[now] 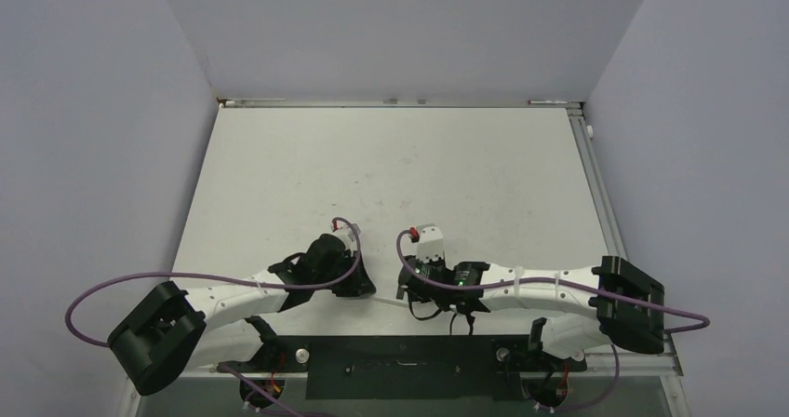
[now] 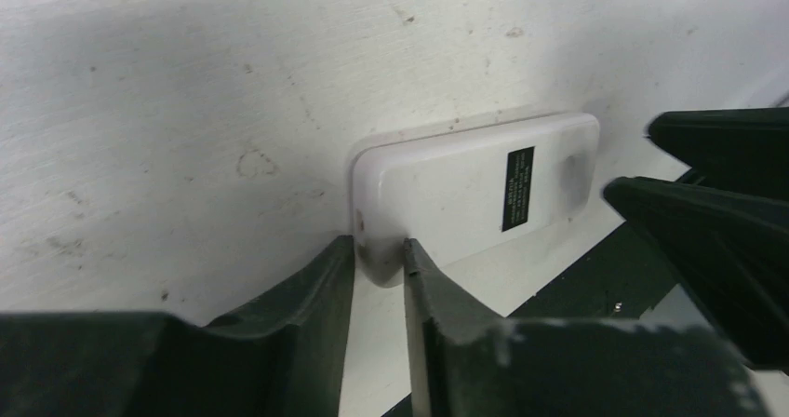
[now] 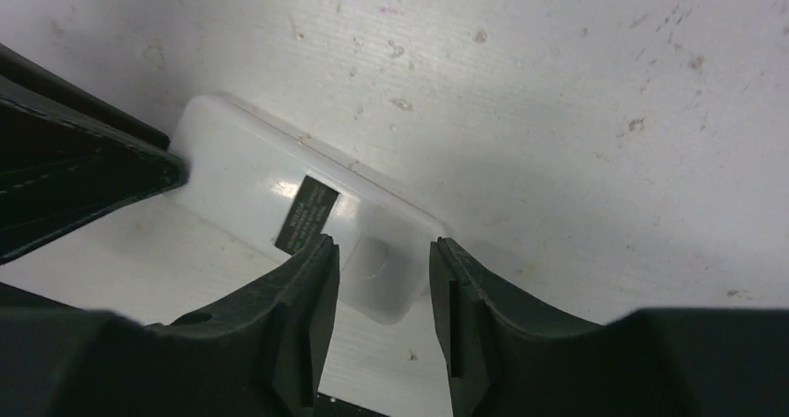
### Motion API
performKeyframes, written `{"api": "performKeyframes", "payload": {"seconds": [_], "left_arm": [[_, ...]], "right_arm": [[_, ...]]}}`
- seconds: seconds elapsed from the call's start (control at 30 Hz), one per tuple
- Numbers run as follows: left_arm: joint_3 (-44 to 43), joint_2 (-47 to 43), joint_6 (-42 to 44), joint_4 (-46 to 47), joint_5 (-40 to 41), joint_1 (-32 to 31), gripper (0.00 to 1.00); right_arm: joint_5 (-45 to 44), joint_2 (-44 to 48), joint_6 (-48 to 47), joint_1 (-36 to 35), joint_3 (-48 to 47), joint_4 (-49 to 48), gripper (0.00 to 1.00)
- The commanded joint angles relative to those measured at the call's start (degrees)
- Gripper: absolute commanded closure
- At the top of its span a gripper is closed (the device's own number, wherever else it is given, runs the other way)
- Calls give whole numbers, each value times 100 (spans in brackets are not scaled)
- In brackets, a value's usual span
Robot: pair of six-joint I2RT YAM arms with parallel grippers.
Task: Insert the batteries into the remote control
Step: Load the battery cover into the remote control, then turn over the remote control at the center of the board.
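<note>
The remote control [image 2: 474, 194] shows its plain white back with a small black label, just off the table's near edge. My left gripper [image 2: 380, 245] is shut on one end, a finger pressed to each face. My right gripper [image 3: 383, 245] stands open astride the other end of the remote control [image 3: 270, 170], with a gap on the right-hand side. In the top view the left gripper [image 1: 365, 287] and the right gripper [image 1: 409, 291] face each other closely. Each wrist view also shows the other gripper's dark fingers [image 2: 707, 212] [image 3: 84, 175]. The batteries are out of view.
The scuffed white table [image 1: 391, 166] stretches away behind the arms, with walls on three sides. A black mounting bar [image 1: 400, 366] runs along the near edge, right below the remote. A white camera box [image 1: 428, 243] sits on the right wrist.
</note>
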State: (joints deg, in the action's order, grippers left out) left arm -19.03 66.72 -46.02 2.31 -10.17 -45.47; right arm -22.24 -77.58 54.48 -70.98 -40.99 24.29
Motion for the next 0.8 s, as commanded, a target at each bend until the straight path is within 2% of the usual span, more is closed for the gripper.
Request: {"api": "performKeyframes", "payload": {"seconds": [0.0, 0.07, 0.13, 0.17, 0.27, 0.37, 0.67, 0.77], "left_arm": [[-302, -229, 202, -923, 538, -78, 75], [-425, -433, 208, -1277, 742, -68, 69], [-526, -675, 152, -1563, 903, -59, 59], [-567, -817, 107, -1677, 954, -53, 55], [-557, -1246, -57, -1889, 972, -27, 50], [-430, -1682, -354, -2006, 966, -14, 44], [202, -3041, -1176, -2058, 725, 41, 40], [312, -3276, -1319, -2104, 622, 52, 39]], "right_arm": [[-260, 347, -911, 89, -600, 524, 56], [-89, 487, -1403, 177, -690, 527, 51], [269, 598, -1926, 286, -724, 475, 45], [589, 636, -2190, 342, -721, 441, 38], [1269, 725, -2762, 512, -672, 348, 21], [2049, 675, -3329, 734, -573, 244, 11], [3370, -60, -4045, 1276, -493, -11, 10], [3446, -399, -4090, 1297, -578, -104, 10]]}}
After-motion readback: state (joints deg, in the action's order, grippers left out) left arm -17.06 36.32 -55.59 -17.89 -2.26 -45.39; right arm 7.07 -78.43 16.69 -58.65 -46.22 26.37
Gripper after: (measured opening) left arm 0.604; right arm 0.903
